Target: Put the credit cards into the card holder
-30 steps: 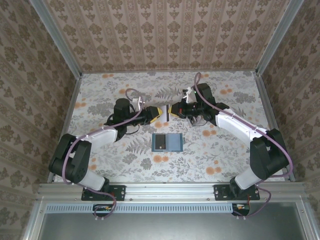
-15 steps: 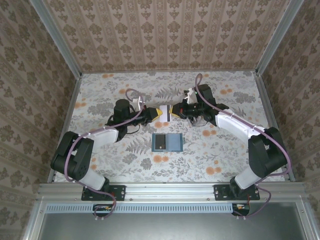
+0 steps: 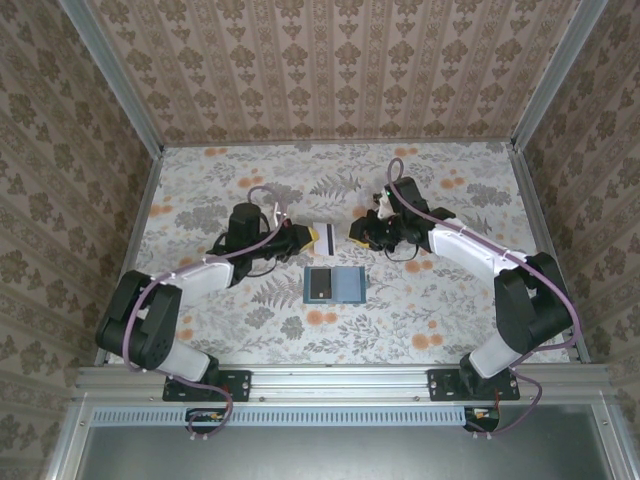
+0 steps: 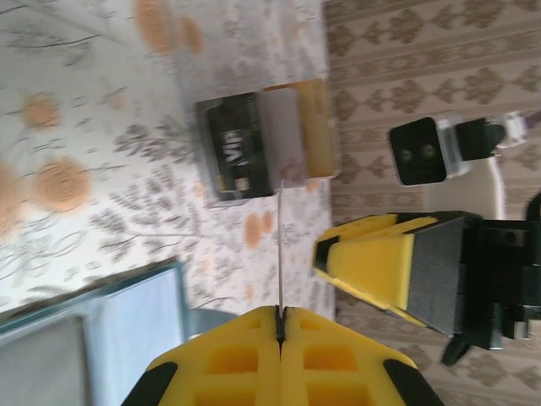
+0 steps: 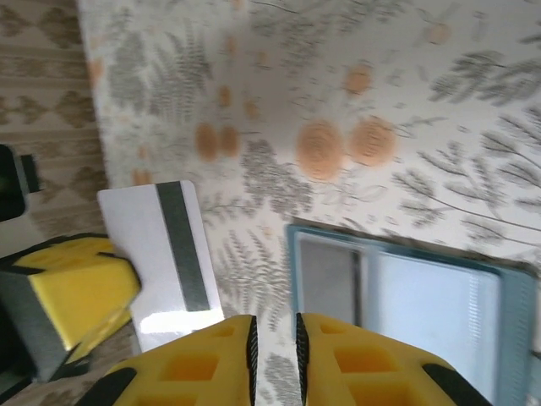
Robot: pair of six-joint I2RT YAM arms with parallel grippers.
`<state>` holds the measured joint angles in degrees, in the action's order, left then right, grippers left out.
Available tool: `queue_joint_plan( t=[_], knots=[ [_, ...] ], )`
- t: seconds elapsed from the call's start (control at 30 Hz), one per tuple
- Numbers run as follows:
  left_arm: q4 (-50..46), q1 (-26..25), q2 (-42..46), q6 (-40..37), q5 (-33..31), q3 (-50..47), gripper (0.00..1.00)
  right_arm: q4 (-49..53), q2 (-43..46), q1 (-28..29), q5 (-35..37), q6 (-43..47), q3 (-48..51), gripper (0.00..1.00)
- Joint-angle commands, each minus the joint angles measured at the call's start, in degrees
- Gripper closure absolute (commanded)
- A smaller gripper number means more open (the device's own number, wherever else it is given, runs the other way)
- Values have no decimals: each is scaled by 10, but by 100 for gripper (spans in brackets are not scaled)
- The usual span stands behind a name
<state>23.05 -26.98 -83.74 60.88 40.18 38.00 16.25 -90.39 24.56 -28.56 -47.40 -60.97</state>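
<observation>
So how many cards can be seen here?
3 at least: a striped white one pinched in the left gripper, plus a dark one and a tan one overlapping beyond it, apparently on the table. A pale strip between those two may be a fourth.

The card holder (image 3: 334, 285) is teal-blue and lies open flat at frame centre, grey and pale-blue pockets up. Just above it, a white dark-striped credit card (image 3: 322, 238) is clamped in the left gripper (image 4: 279, 326). Dark grey, whitish and tan cards (image 4: 266, 144) lie overlapped on the table.

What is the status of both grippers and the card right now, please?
Left gripper shut on white card. Right gripper slightly open, empty, beside the card. Wallet lies open; nothing between it and the card.
</observation>
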Motion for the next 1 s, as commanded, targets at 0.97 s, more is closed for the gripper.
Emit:
queue_joint_plan(
  t=[0.97],
  knots=[
    [-96, -93, -28, -122, -124, -41, 100, 188, -125, 96, 242, 27, -1, 90]
  ],
)
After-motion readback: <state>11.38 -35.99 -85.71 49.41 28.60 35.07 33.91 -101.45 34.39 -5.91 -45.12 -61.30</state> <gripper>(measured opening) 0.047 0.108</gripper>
